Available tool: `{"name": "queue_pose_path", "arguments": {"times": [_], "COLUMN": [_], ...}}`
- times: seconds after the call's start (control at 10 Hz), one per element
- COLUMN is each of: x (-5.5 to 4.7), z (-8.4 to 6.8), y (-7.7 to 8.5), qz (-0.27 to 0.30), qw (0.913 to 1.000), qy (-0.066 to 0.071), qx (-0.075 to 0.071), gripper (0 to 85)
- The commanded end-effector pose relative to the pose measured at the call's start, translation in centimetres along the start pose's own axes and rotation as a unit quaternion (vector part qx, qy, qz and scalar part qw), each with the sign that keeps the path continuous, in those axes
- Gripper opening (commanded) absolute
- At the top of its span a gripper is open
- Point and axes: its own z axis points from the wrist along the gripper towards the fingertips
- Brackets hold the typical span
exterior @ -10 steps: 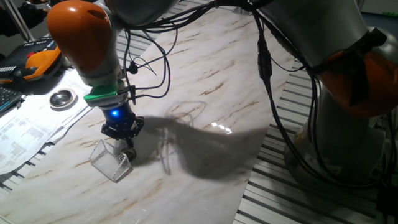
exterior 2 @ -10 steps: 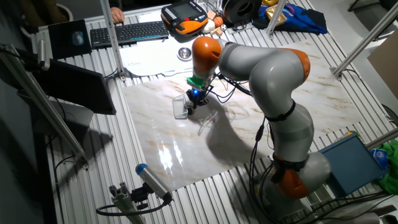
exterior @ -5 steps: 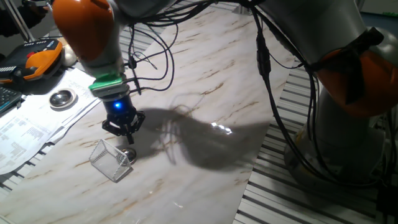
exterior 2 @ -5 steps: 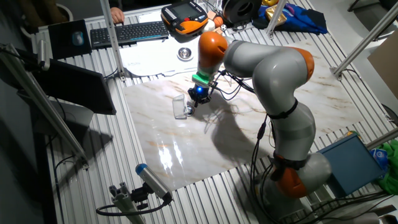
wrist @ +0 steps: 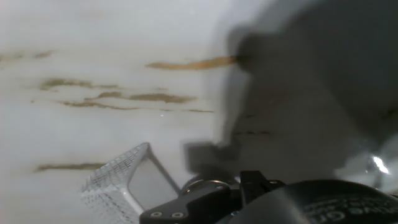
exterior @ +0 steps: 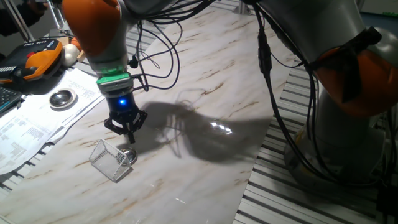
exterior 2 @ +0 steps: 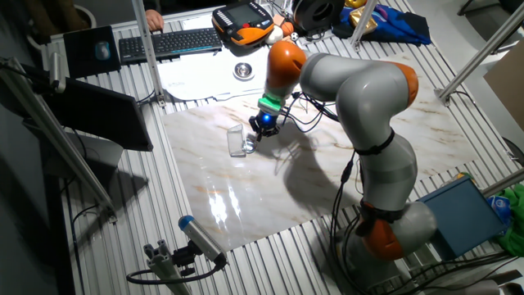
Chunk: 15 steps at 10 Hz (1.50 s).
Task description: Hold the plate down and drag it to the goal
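plate [exterior: 128, 154] on table [exterior: 205, 93], touching goal [exterior: 111, 160] at its side | hand [exterior: 129, 134] above plate, apart, finger spread unclear | advice: press flat on centre, then drag slowly inward
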Motion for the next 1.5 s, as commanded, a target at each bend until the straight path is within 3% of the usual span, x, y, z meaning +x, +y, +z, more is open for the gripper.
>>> {"name": "queue_pose_path", "arguments": {"times": [0.0, 0.1, 0.3, 0.5, 0.6, 0.9, 1.4], "x": [0.01, 0.01, 0.01, 0.01, 0.01, 0.01, 0.13], "z": [0.00, 0.00, 0.00, 0.00, 0.00, 0.00, 0.29], "y": [0.00, 0.00, 0.00, 0.00, 0.00, 0.00, 0.13], "qz": [-0.003, -0.006, -0.018, -0.062, -0.077, -0.098, -0.132], "qw": [0.9999, 1.0000, 0.9998, 0.9975, 0.9963, 0.9944, 0.9889], "qy": [0.008, 0.000, 0.000, 0.017, 0.018, 0.023, 0.044], "qx": [-0.011, -0.006, -0.005, -0.029, -0.034, -0.033, -0.052], "gripper": [0.0, 0.0, 0.0, 0.0, 0.0, 0.0, 0.0]}}
